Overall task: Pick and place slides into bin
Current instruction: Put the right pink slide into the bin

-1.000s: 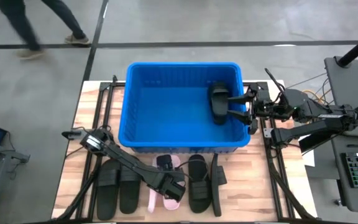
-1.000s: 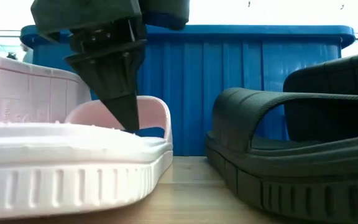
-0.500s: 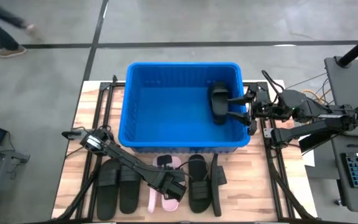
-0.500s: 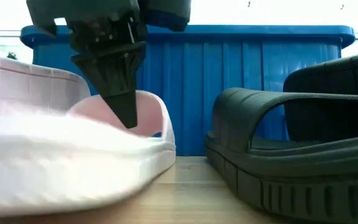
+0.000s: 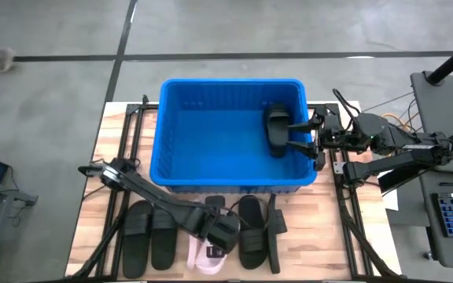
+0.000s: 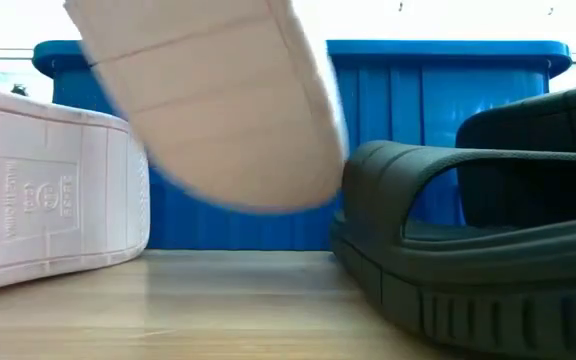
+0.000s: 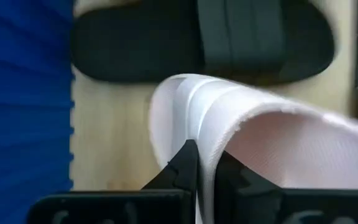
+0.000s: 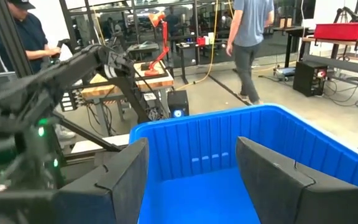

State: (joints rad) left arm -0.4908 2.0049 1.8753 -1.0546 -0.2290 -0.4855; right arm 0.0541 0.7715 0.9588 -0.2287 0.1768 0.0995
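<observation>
Left gripper (image 5: 217, 242) fingers clamp a pink slide (image 5: 209, 253) above the bench (image 5: 305, 251). Right gripper (image 5: 299, 135) fingers are apart over the bin (image 5: 230, 85)

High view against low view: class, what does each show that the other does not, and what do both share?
Only the high view shows both arms: the left gripper holding a pink slide, the right gripper over the bin's inside, beside a black slide lying there. Only the low view shows the pink slide's sole lifted off the table. Both show the blue bin.
</observation>
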